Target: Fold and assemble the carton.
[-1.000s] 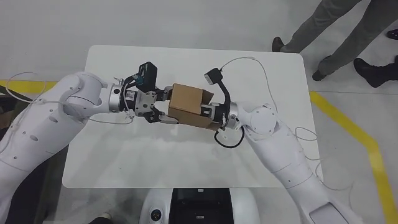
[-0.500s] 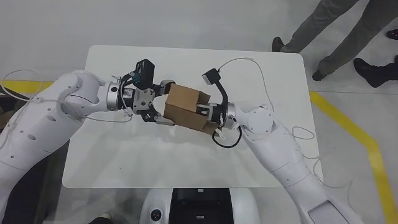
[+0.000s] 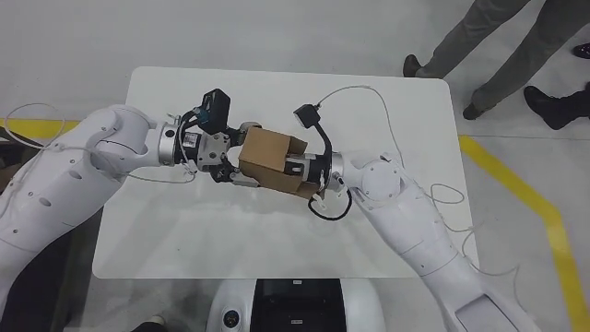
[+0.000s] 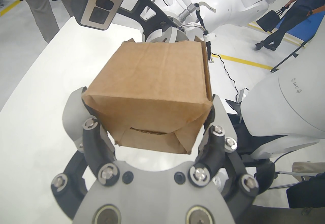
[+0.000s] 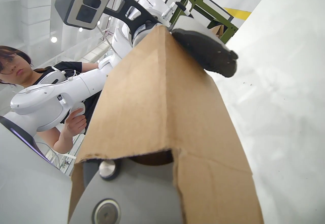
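Note:
A brown carton (image 3: pixel 270 155) hangs over the middle of the white table (image 3: pixel 184 231), held level between both arms. My left gripper (image 3: pixel 238 158) is open around its left end. In the left wrist view its two fingers (image 4: pixel 76 108) stand open on both sides of the carton (image 4: pixel 152 88), around a closed end with folded flaps. My right gripper (image 3: pixel 309 171) holds the opposite end. In the right wrist view a torn flap of the carton (image 5: pixel 162 113) covers the grey finger (image 5: pixel 119 184), and the fingertips are hidden. The left gripper's black pad (image 5: pixel 205 54) rests on the far end.
A thin white cable (image 3: pixel 369 92) loops over the table's back right part. Bare table surface lies all around and beneath the carton. The table's front edge (image 3: pixel 230 275) runs close to the robot.
The right arm has carried the carton leftward and tilted it a little. The left gripper's fingers, apart beside it before, now stand open around its end.

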Controlling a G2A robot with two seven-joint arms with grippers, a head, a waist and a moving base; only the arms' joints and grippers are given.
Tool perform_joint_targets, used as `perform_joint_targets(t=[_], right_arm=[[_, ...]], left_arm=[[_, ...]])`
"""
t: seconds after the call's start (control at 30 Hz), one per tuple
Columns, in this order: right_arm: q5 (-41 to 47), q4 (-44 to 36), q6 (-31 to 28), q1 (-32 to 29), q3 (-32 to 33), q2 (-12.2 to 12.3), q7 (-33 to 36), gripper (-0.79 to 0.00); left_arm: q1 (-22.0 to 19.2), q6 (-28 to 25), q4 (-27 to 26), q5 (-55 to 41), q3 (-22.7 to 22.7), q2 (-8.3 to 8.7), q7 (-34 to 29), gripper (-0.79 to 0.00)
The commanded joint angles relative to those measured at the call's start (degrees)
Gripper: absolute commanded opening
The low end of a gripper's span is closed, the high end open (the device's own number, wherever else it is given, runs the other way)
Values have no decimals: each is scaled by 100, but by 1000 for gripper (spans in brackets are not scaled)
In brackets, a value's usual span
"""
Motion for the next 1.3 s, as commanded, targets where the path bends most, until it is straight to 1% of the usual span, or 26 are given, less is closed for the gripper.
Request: perform_joint_targets(t=[0.0,0.1,0.3,0.5,0.53,0.57,0.67,0.7,0.77,0.83,1.03,1.13,1.27], right_arm=[[-56,-3,-35,6,-5,2,-30,-785],[-134,-11,-71,16,-8,8,-70,-785],[-253,-20,-135,35,8,27,-110,-785],[-335,-13,-151,35,51,51,-175,-785],[-361,-9,-149,35,70,57,-198,-776],[-388,-7,-148,33,89,64,-211,-754],[-438,-18,-144,18,154,89,-229,-763],[-447,-26,-137,10,174,97,-228,-763],[-476,-43,-111,-4,216,115,-224,-736],[-501,-67,-87,-18,247,132,-210,-662],[-566,-132,-27,-71,337,176,-242,-659],[-599,-163,4,-94,377,195,-274,-613],[-698,-185,82,-121,471,225,-388,-591]], left_arm=[[-21,0,0,-45,21,11,-28,-191],[-49,0,3,-106,50,27,-58,-215],[-83,0,15,-174,100,53,-89,-197],[-97,0,33,-189,122,69,-43,-200],[-98,0,42,-181,122,72,-27,-197],[-95,0,51,-177,123,74,-4,-200],[-86,0,76,-157,114,80,81,-212],[-81,0,82,-146,111,82,112,-228],[-71,0,89,-119,106,86,171,-246],[-57,0,108,-96,98,91,237,-246],[-16,0,193,15,36,112,454,-256],[17,0,227,64,0,126,570,-265],[68,0,265,131,-61,148,737,-292]])
